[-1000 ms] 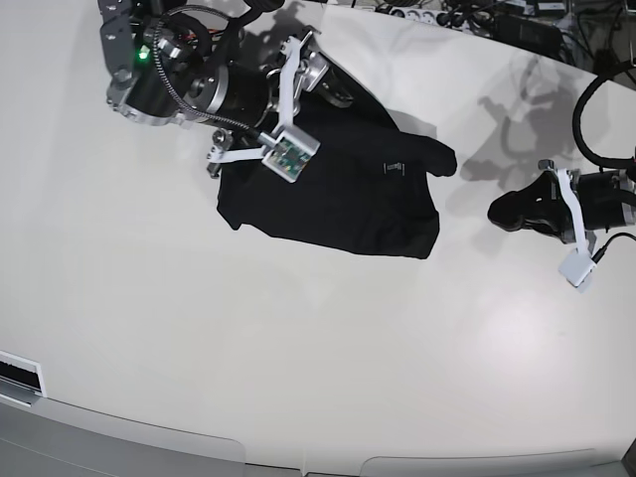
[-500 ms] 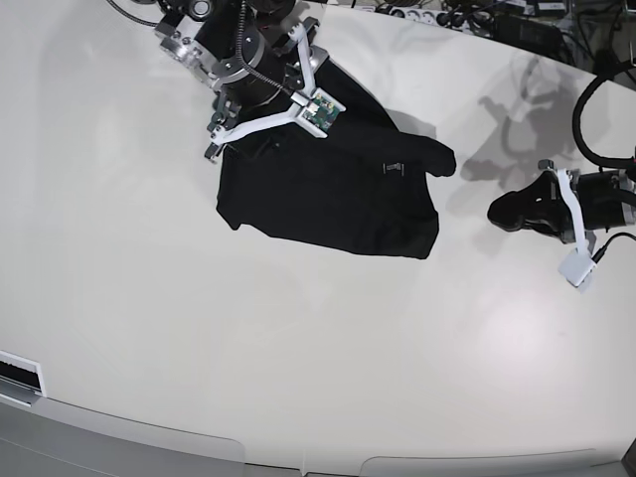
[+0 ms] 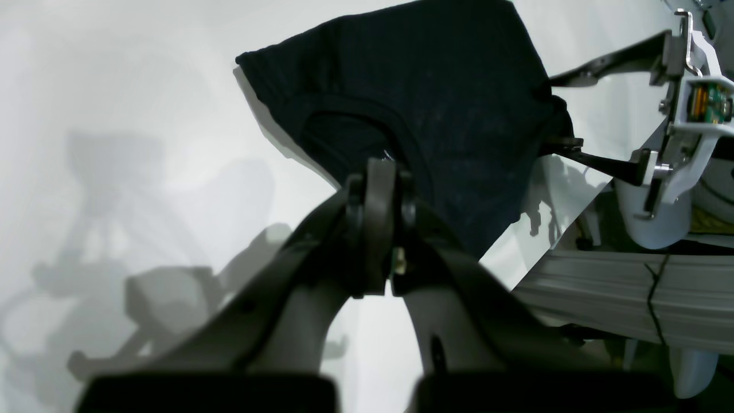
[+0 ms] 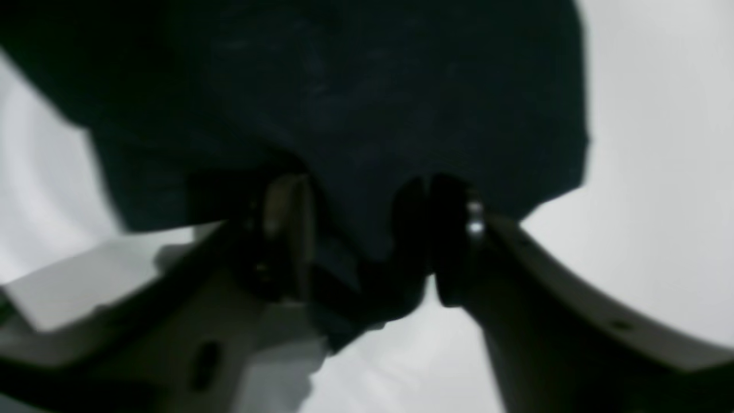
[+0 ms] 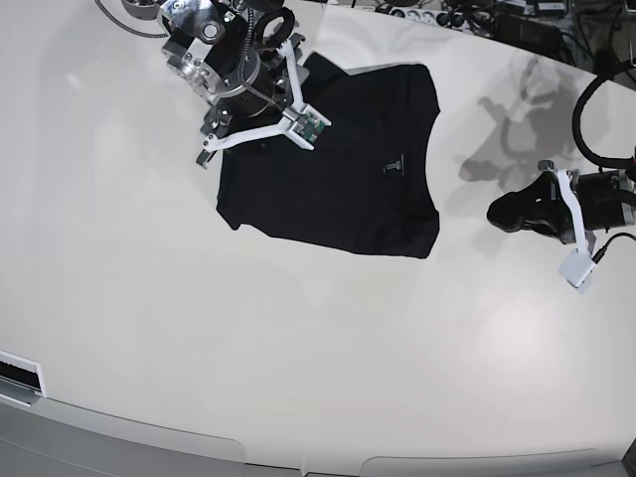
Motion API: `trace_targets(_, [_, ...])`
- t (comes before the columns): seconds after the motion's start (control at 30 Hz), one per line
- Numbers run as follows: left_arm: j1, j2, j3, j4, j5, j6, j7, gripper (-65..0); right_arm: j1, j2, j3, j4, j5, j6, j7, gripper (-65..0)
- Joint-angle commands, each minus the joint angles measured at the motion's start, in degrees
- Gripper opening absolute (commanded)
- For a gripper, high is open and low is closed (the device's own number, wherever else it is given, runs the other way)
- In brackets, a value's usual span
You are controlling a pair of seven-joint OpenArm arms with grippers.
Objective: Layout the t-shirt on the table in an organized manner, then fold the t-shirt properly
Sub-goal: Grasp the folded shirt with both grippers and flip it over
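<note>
The black t-shirt (image 5: 348, 169) lies flat on the white table (image 5: 298, 358) as a rough rectangle, with its small pale label (image 5: 395, 166) facing up. My right arm (image 5: 234, 70) hangs over the shirt's far left corner. In the right wrist view my right gripper (image 4: 355, 229) is open, and its fingers (image 4: 287, 229) straddle a bunched edge of the t-shirt (image 4: 373, 115). My left gripper (image 5: 500, 212) hangs shut and holds nothing, above bare table to the right of the shirt. In the left wrist view the left gripper (image 3: 379, 172) points at the t-shirt (image 3: 436, 86).
Cables and power strips (image 5: 477, 15) line the table's far edge at the upper right. The table's rounded front edge (image 5: 298, 462) runs along the bottom of the base view. Bare tabletop surrounds the shirt.
The right arm swung back toward the far edge. The shirt's bunched right side now lies spread flat toward that edge. The right fingers have drawn closer together. The left arm has not moved.
</note>
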Motion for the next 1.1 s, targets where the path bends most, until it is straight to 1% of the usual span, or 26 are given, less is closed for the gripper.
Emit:
trace_targets(0.0, [-0.81, -1.07, -0.66, 0.79, -1.36, -0.32, -1.09, -65.0, 0.20, -0.24, -0.02, 0.96, 1.73, 1.14, 0.55, -39.0])
trace_targets(0.03, [-0.81, -1.07, -0.66, 0.79, -1.38, -0.32, -1.09, -65.0, 0.20, -0.26, -0.02, 0.96, 3.45, 3.04, 0.44, -44.3])
trace_targets(0.07, [-0.81, -1.07, -0.66, 0.79, -1.38, -0.32, -1.09, -65.0, 0.20, -0.26, -0.02, 0.96, 5.11, 5.60, 0.26, -51.4])
trace_targets(0.1, [-0.81, -1.07, -0.66, 0.79, -1.38, -0.32, -1.11, -65.0, 0.20, -0.28, -0.02, 0.96, 7.26, 8.57, -0.35, -59.2])
trace_targets(0.13, [-0.83, -1.07, -0.66, 0.79, -1.38, -0.32, -1.14, -65.0, 0.20, -0.37, -0.02, 0.98, 9.51, 11.56, -1.20, -65.0])
trace_targets(0.2, [-0.83, -1.07, -0.66, 0.79, -1.38, -0.32, -1.11, -65.0, 0.20, -0.59, -0.02, 1.46, 13.22, 16.57, -3.30, -65.0])
trace_targets(0.23, [-0.81, -1.07, -0.66, 0.79, -1.40, -0.32, -1.11, -65.0, 0.20, -0.57, 0.00, 2.01, 14.56, 17.86, -3.78, -65.0])
trace_targets(0.3, [-0.83, -1.07, -0.66, 0.79, -1.40, -0.32, -1.11, -65.0, 0.33, -0.57, 0.00, 3.50, 15.17, 17.66, -3.80, -64.6])
trace_targets(0.37, [-0.83, -1.09, -0.66, 0.79, -1.55, -0.32, -1.09, -65.0, 1.27, -0.57, 0.00, 5.35, 14.88, 16.24, -3.80, -58.2])
trace_targets(0.47, [-0.83, -1.09, -0.66, 0.79, -1.84, -0.32, -1.09, -65.0, 4.22, -0.55, 0.17, 7.41, 14.71, 12.48, -3.80, -47.3])
trace_targets(0.5, [-0.83, -1.07, -0.66, 0.79, -1.84, -0.32, -1.09, -65.0, 5.49, -0.57, 0.50, 7.43, 14.51, 11.32, -3.58, -45.6])
trace_targets(0.57, [-0.79, -1.05, -0.63, 0.79, -1.84, -0.32, -1.05, -65.0, 7.43, -0.55, 1.70, 6.97, 12.09, 8.61, -1.44, -46.0])
trace_targets(0.6, [-0.79, -1.07, -0.44, 0.79, -1.81, -0.32, -1.03, -65.0, 8.09, -0.55, 2.78, 6.51, 10.40, 7.50, 0.24, -49.4])
trace_targets(0.63, [-0.81, -1.07, -0.13, 0.79, -1.79, -0.32, -0.85, -65.0, 8.76, -0.55, 4.04, 5.81, 9.42, 7.10, 1.51, -56.0])
trace_targets(0.67, [-0.83, -1.07, 0.33, 0.79, -1.79, -0.32, -0.79, -65.0, 9.62, -0.57, 5.46, 4.87, 9.14, 7.17, 2.51, -64.2])
trace_targets(0.77, [-0.83, -1.07, 3.19, 0.83, -1.73, -0.32, -0.83, -65.0, 13.49, -0.55, 9.07, 0.33, 11.06, 8.46, 4.50, -65.0])
trace_targets(0.87, [-0.83, -1.05, 8.63, 0.90, -0.28, -0.32, -0.96, -65.0, 18.69, -0.57, 10.29, -6.60, 13.90, 10.64, 5.05, -65.0])
trace_targets(0.93, [-0.98, -1.05, 13.42, 0.92, 2.12, -0.32, -1.88, -65.0, 22.18, -0.72, 10.19, -11.74, 13.92, 11.78, 5.16, -65.0])
trace_targets(1.07, [-2.25, -1.03, 23.08, 0.92, 8.81, -0.32, -4.96, -65.0, 28.11, -1.07, 10.19, -21.92, 13.97, 13.88, 5.40, -65.0])
